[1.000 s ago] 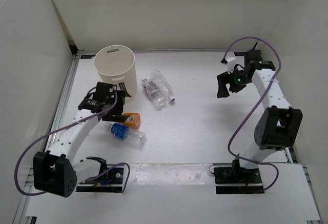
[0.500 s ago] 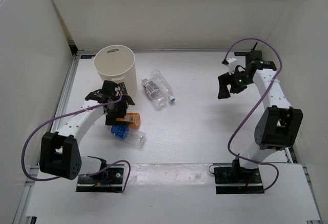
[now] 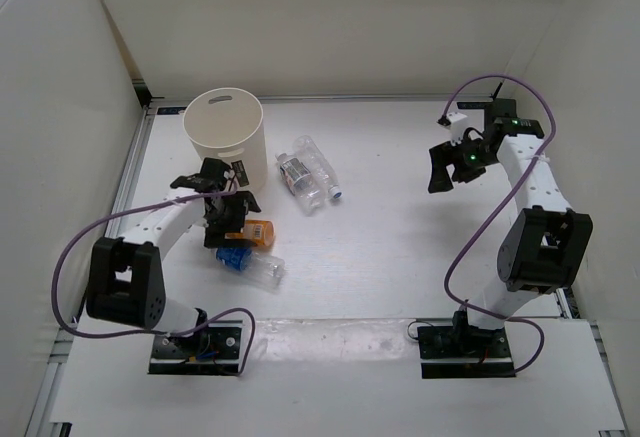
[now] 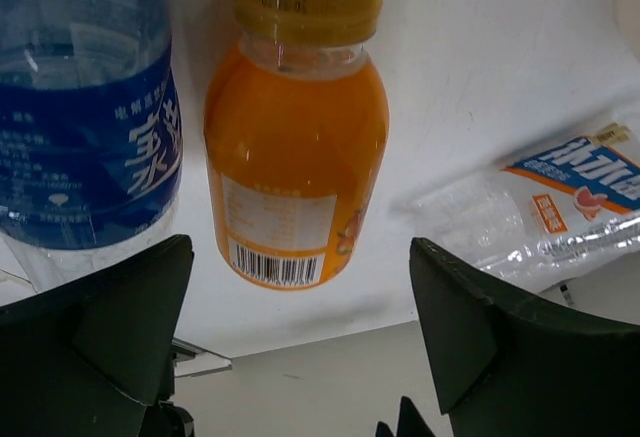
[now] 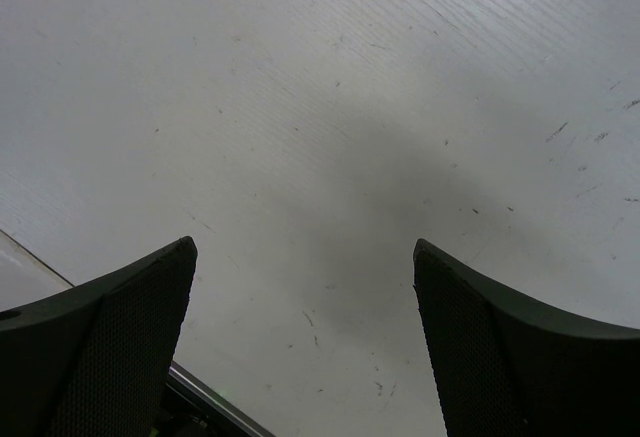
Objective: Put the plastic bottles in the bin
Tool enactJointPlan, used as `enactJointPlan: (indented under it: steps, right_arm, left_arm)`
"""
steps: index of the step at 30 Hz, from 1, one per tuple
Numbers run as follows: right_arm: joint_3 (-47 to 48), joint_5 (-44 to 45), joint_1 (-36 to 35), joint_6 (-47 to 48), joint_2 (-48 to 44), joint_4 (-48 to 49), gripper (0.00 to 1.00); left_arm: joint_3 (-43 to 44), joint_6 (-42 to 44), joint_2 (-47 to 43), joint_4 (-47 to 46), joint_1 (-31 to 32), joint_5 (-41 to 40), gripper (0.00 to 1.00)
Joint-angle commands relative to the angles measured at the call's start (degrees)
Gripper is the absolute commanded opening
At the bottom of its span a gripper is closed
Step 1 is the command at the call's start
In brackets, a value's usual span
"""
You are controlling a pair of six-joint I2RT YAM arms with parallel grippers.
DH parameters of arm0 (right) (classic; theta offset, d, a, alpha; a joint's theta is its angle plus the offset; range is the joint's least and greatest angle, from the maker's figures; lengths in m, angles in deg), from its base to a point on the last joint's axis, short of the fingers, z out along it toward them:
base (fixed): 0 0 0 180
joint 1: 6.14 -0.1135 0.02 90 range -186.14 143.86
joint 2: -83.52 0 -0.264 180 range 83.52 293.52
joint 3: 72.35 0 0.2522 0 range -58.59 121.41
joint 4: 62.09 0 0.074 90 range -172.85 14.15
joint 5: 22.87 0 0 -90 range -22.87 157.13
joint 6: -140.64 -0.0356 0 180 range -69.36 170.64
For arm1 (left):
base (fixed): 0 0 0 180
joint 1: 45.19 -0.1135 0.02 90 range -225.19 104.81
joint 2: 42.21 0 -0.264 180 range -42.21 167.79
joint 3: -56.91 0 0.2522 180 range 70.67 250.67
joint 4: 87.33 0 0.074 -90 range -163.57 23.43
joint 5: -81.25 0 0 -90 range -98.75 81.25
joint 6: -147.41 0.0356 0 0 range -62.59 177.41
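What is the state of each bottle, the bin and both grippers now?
Orange bottle: lying down, capped, not gripped.
Blue-label bottle: lying beside the orange bottle.
Two clear bottles: lying side by side, outside the bin.
Bin: upright, no bottle seen inside.
Left gripper: open, aimed at the orange bottle.
Right gripper: open, empty, above bare table.

Left gripper (image 3: 228, 223) hangs just in front of the bin (image 3: 224, 132), fingers spread wide. Right gripper (image 3: 440, 170), also spread, hovers well right of the bin.
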Motion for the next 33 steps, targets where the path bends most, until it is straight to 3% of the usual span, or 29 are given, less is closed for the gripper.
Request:
enactJointPlan:
  steps: [1, 8, 18, 24, 28, 33]
  right_arm:
    - [0.96, -1.60, 0.73, 0.91, -0.57, -1.06, 0.90]
    - [0.96, -1.16, 2.14, 1.43, -0.83, -1.85, 0.90]
    - [1.75, -1.25, 3.64, 1.35, -0.49, -2.11, 0.90]
    - [2.80, -1.34, 4.34, 0.12, 0.04, -2.20, 0.90]
    - [3.24, -1.25, 4.43, 0.29, 0.05, -2.03, 0.90]
    - [3.07, -1.34, 4.25, -0.76, 0.40, -1.41, 0.90]
  left_arm:
    - [1.96, 0.83, 1.56, -1.85, -0.58, 0.57, 1.00]
    - [3.63, 2.68, 6.57, -3.78, -1.46, 0.74, 0.94]
    - [3.10, 2.68, 9.29, -7.12, -1.82, 1.27, 0.75]
    - [3.97, 2.77, 10.70, -7.40, -1.82, 1.62, 0.71]
    - [5.91, 4.44, 9.39, -4.50, -1.82, 1.10, 0.62]
    - [9.07, 5.05, 1.66, 1.11, -0.94, -4.25, 0.50]
